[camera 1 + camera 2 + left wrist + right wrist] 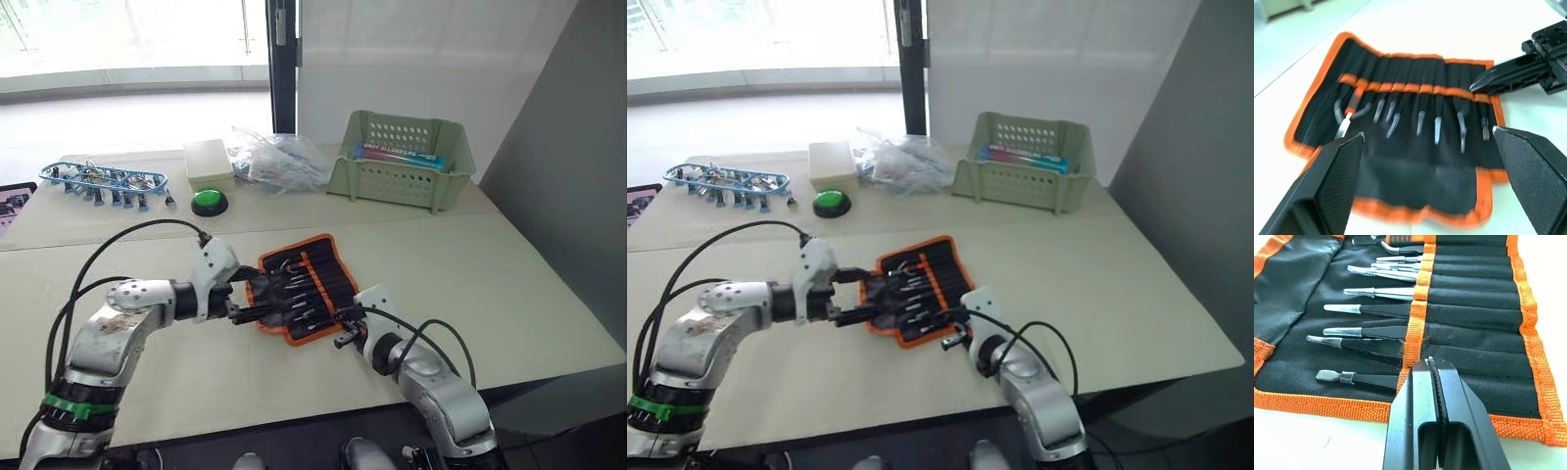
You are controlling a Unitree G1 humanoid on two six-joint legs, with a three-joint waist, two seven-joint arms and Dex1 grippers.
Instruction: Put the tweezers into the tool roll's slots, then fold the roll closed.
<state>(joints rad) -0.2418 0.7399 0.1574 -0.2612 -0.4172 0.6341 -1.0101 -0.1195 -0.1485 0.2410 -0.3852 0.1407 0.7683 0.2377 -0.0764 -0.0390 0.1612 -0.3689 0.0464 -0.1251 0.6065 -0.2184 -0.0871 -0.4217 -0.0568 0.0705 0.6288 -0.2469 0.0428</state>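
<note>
The tool roll [312, 276] lies open and flat on the table, black with orange trim. Several tweezers [1370, 308] sit in its slots [1474, 316], their pale tips sticking out past the orange stripe [1425, 89]. One orange-handled tool [1353, 104] lies at the far end of the row. My left gripper [259, 297] is open, its fingers [1334, 169] spread wide over the roll's left edge with nothing between them. My right gripper [1433, 364] is shut, its tips resting over the orange stripe at the roll's near right end.
A pale green basket [402, 162] stands at the back right. A clear plastic bag [279, 162], a white box [208, 162] and a green button [209, 202] sit behind the roll. A blue-framed rack [103, 181] lies at the back left.
</note>
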